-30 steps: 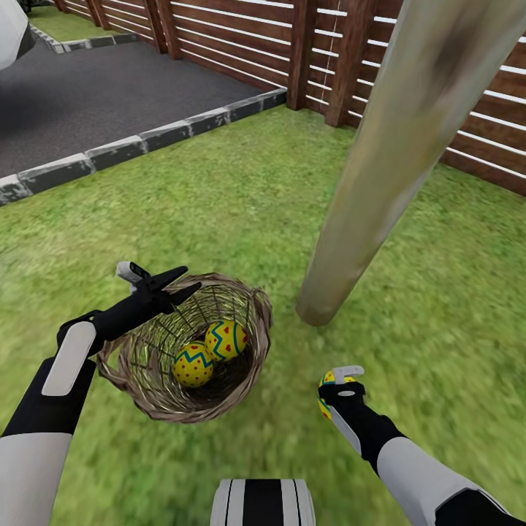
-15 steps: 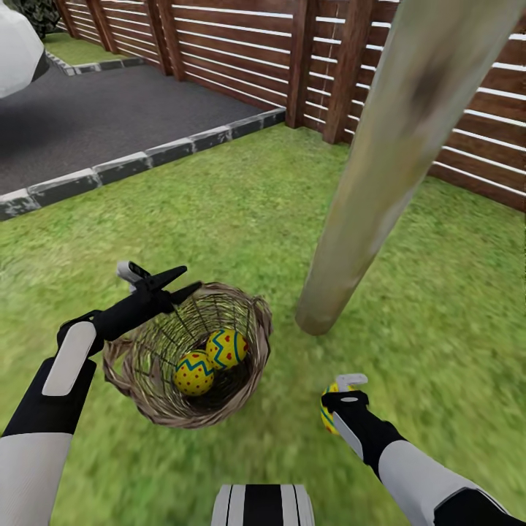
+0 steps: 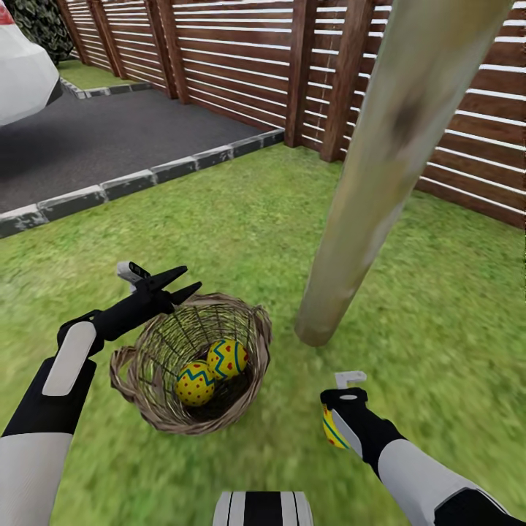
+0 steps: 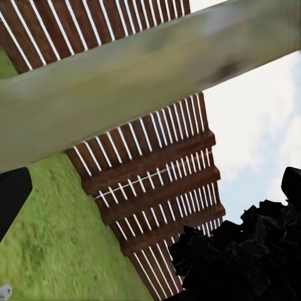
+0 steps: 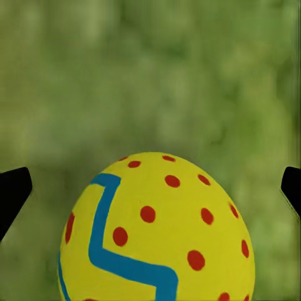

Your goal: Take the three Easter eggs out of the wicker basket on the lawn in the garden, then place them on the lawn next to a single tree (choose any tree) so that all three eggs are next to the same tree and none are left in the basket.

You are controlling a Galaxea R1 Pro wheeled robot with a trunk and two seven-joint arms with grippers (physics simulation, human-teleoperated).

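Head view: left gripper (image 3: 180, 283) hovers at the wicker basket's (image 3: 146, 409) far rim, tips wide apart, empty; two Easter eggs (image 3: 195, 383) lie in the basket just below it, while the right gripper (image 3: 343, 398) is open above a third egg (image 3: 332, 431) on the lawn (image 3: 241, 219), the tree (image 3: 343, 270) just beyond. Left wrist view: trunk (image 4: 144, 81), fence (image 4: 157, 175), grass. Right wrist view: egg (image 5: 157, 232) on the lawn below wide-open dark fingertips (image 5: 12, 191), grass beyond.
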